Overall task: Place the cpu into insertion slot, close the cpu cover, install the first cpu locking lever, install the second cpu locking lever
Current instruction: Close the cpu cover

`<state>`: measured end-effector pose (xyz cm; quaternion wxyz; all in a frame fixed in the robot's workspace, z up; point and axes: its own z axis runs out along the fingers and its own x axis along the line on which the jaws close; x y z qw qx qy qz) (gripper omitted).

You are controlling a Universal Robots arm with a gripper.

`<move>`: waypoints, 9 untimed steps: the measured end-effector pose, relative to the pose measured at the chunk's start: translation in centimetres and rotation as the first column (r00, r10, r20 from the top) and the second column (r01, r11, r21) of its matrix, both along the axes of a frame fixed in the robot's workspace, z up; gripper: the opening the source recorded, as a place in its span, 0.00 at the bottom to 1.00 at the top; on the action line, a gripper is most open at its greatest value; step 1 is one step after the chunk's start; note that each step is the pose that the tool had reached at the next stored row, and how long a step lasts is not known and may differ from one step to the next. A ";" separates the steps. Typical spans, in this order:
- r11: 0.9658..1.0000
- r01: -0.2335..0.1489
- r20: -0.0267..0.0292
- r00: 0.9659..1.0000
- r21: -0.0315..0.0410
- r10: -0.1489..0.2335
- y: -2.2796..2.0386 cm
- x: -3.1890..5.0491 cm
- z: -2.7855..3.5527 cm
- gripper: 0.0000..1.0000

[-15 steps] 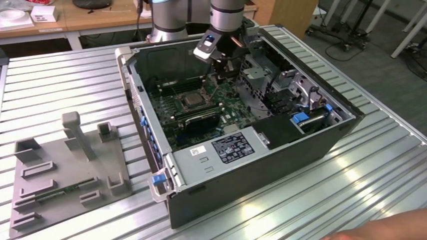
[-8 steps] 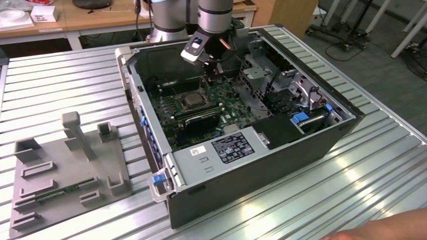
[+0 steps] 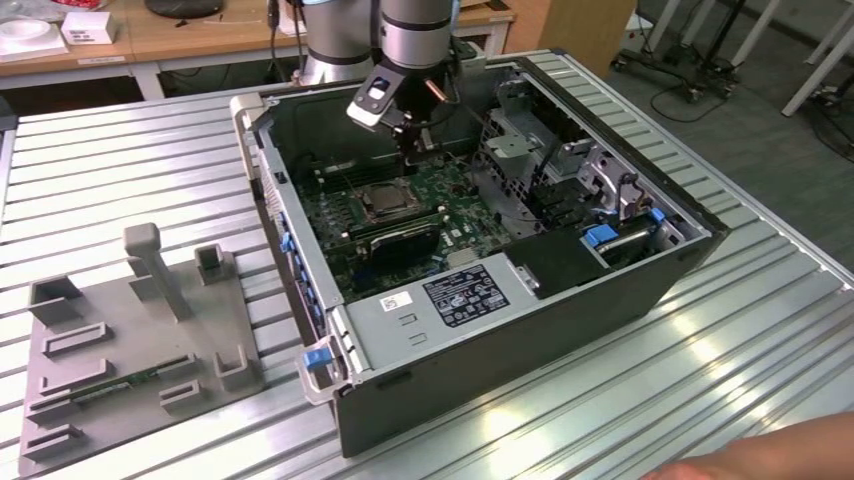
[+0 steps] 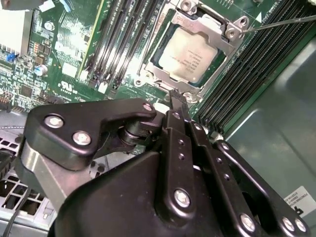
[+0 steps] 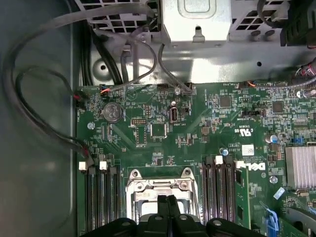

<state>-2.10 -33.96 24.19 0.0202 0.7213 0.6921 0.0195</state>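
The gripper (image 4: pixel 174 101) was fully closed with nothing held, its tip just beside the edge of the cover (image 4: pixel 197 20). The cpu (image 4: pixel 190 53) sat in the slot (image 4: pixel 160 61), framed by the lowered cover, on the board (image 4: pixel 74 44) inside the case (image 3: pixel 534 335).

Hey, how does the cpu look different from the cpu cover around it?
The cpu is a solid, dull silver square; the cpu cover is a shinier steel frame with an open middle. The cover is wider, its frame lying around the cpu. Both lie flat on the green board.
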 end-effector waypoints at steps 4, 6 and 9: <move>1.000 0.000 -0.013 1.000 0.000 0.000 -0.01 -0.02 -0.08 0.11; 1.000 0.000 -0.028 1.000 -0.001 0.000 0.00 -0.02 -0.19 0.11; 1.000 0.000 -0.042 0.999 -0.003 0.000 -0.01 -0.02 -0.32 0.11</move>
